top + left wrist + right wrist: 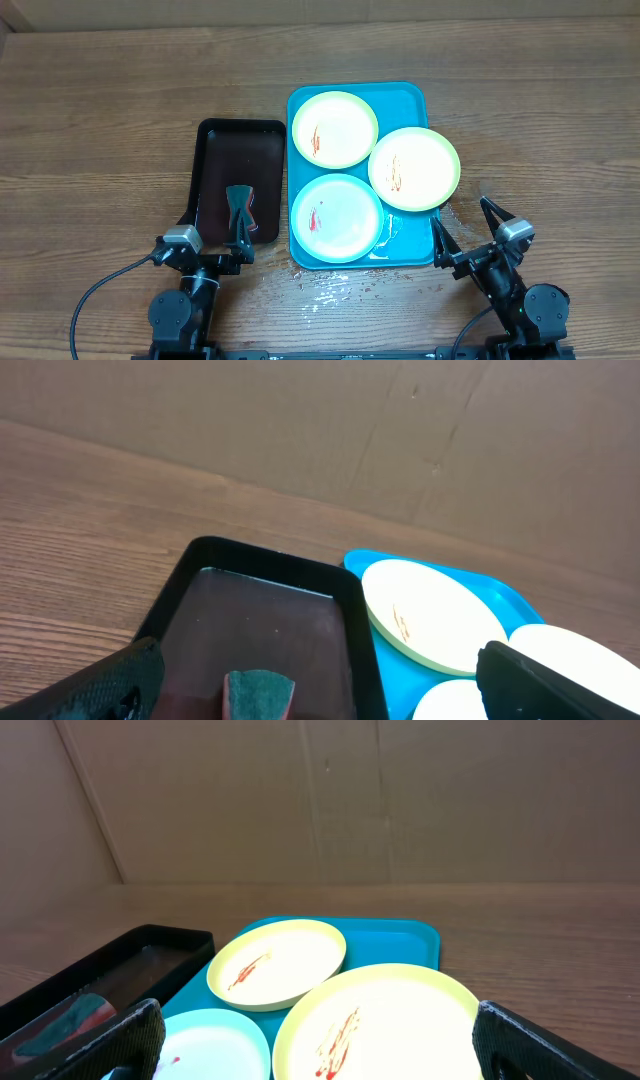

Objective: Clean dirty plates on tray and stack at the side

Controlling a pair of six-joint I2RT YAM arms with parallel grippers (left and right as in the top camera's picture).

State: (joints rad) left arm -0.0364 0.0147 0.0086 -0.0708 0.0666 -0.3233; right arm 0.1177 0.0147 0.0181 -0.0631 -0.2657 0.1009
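Three plates lie on the turquoise tray (410,95): a far plate (334,128) with a red smear, a right plate (414,167) with an orange smear that overhangs the tray's right rim, and a near plate (336,217) with a small red smear. My left gripper (212,236) is open and empty over the near end of the dark tray. My right gripper (468,222) is open and empty, just near-right of the turquoise tray. The right wrist view shows the far plate (277,962), right plate (380,1025) and near plate (210,1045). The left wrist view shows the far plate (430,615).
A dark brown-black tray (215,140) stands left of the turquoise tray, with a green sponge (240,207) on its near end; the sponge also shows in the left wrist view (258,695). Water is spilled on the table (330,290) near the turquoise tray's front edge.
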